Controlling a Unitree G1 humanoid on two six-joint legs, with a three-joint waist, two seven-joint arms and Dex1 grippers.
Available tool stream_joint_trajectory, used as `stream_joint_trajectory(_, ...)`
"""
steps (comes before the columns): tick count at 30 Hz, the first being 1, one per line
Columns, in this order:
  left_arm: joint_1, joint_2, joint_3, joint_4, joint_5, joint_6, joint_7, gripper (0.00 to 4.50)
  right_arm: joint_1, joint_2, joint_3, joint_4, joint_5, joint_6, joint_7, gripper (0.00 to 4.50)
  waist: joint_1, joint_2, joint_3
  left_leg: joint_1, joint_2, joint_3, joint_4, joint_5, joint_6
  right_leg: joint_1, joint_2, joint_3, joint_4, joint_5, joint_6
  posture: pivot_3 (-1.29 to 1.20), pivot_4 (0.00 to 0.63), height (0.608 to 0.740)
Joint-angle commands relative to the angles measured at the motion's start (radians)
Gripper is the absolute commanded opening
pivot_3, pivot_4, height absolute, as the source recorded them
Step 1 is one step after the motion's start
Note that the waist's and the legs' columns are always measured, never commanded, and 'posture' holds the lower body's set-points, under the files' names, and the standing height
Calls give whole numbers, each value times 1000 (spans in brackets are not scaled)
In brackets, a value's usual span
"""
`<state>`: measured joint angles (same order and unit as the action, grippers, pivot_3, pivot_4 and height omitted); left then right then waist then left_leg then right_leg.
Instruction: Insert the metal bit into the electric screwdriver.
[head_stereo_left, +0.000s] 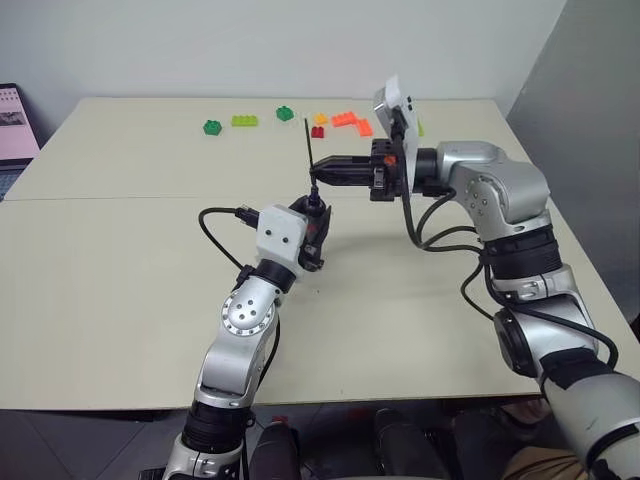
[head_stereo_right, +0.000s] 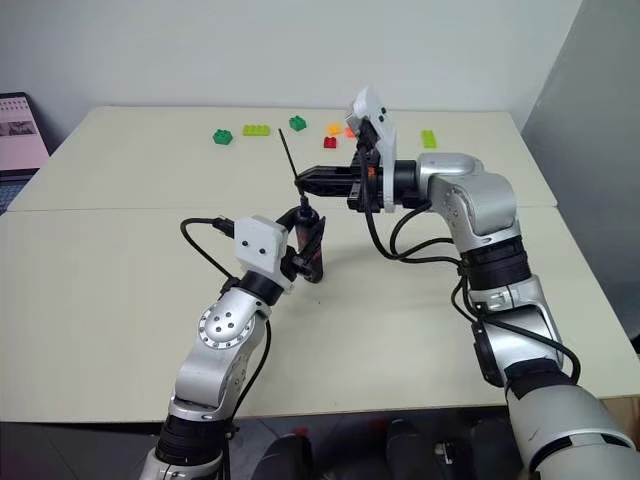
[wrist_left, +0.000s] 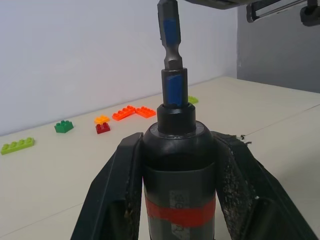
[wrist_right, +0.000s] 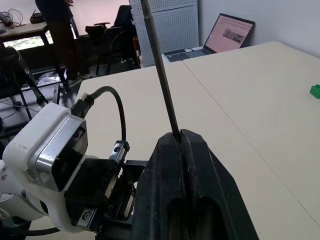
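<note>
The left tool (head_stereo_left: 312, 222) is pressed together around the electric screwdriver (wrist_left: 179, 170), which it holds upright above the tabletop (head_stereo_left: 120, 270), tip upward. The right tool (head_stereo_left: 322, 171) comes in level from the right and pinches the metal bit (head_stereo_left: 308, 143), which stands almost upright, its lower end in the screwdriver's tip. Some toy bricks (head_stereo_left: 245, 121) lie well apart at the far edge.
</note>
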<state>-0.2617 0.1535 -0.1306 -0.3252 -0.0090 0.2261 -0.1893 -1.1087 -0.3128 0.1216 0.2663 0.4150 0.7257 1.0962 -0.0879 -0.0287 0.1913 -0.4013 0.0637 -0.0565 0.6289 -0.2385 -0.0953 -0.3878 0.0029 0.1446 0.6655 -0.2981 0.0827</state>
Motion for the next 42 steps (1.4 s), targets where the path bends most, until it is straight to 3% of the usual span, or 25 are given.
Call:
stream_joint_trajectory(1, -18, 11, 43, 11, 16, 0, 22, 1651, 16, 10, 24, -25, 16, 16, 19, 0, 0, 0, 0, 0, 0, 0, 0, 0, 0, 0, 0, 0, 0, 0, 0, 0, 150, 740)
stream_joint_trajectory(4, -21, 12, 44, 15, 15, 0, 21, 1651, 15, 9, 21, -9, 13, 1, 27, 0, 0, 0, 0, 0, 0, 0, 0, 0, 0, 0, 0, 0, 0, 0, 0, 0, 150, 740)
stream_joint_trajectory(7, -21, 13, 45, 14, 15, 1, 21, 1651, 11, 8, 10, -1, 19, -9, 34, 537, 0, 0, 0, 0, 0, 0, 0, 0, 0, 0, 0, 0, 0, 0, 0, 0, 150, 740)
stream_joint_trajectory(20, -21, 17, 44, 14, 14, 3, 17, 1651, -14, 13, -34, 11, 38, -35, 15, 3524, -1, 0, 0, -1, 0, 0, 0, 0, 0, 0, 0, 0, -1, 0, 0, 0, 150, 740)
stream_joint_trajectory(30, -22, 18, 41, 14, 11, 4, 13, 1651, -70, 61, -81, 101, 18, -100, -103, 3541, -1, 0, 0, -1, 0, 0, 0, 0, 0, -1, 0, 0, 0, 0, 0, 0, 150, 740)
stream_joint_trajectory(39, -19, 17, 40, 12, 13, 4, 14, 1651, -61, 39, -87, 61, 97, -15, -19, 3541, -1, 0, 0, -1, 0, 0, 0, 0, 0, -1, 0, 0, 0, 0, 0, 0, 150, 740)
stream_joint_trajectory(42, -19, 19, 40, 12, 12, 4, 12, 1651, -53, 33, -79, 36, 113, 9, 0, 3036, -1, 0, 0, -1, 0, 0, 0, 0, 0, 0, 0, 0, 0, 0, 0, 0, 150, 740)
